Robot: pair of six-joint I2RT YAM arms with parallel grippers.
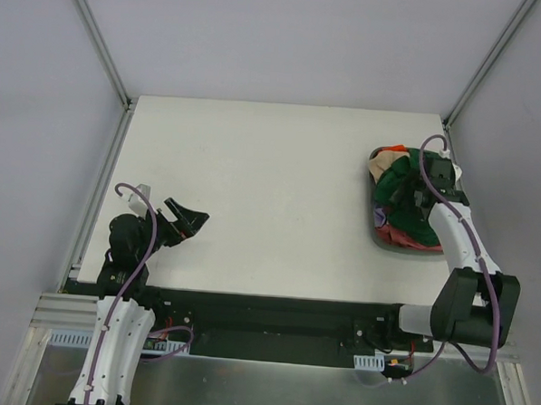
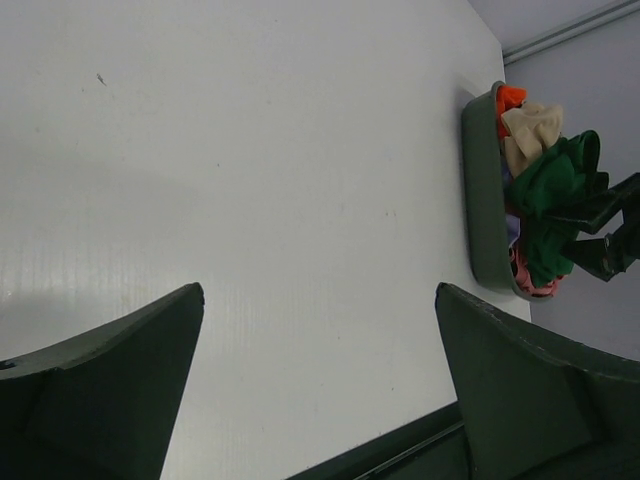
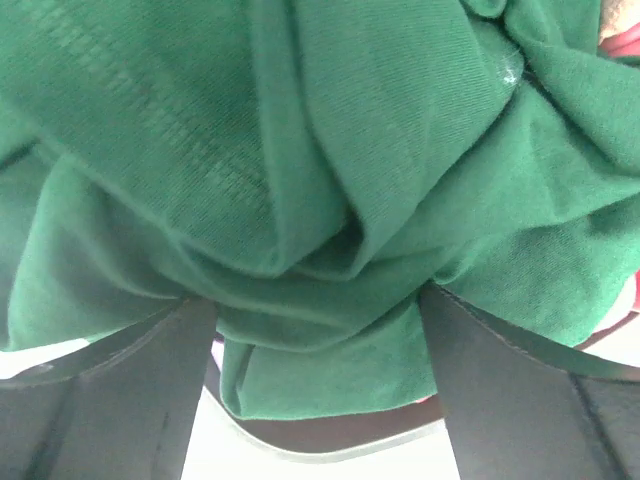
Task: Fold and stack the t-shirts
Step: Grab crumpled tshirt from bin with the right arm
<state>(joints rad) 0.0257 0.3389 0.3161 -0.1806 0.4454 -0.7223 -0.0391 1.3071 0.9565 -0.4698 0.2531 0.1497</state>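
Observation:
The t-shirts lie crumpled in a dark basket at the table's right side. The dark green shirt is on top, the beige one at the far end, the pink-red one at the near end, and an orange bit at the far rim. My right gripper is down in the pile. In the right wrist view its jaws stand wide apart with a bulge of green shirt between them. My left gripper is open and empty over the bare table at the left.
The basket shows in the left wrist view at far right with the green, beige and orange cloth. Its rim lies just under my right fingers. Grey walls enclose the white table.

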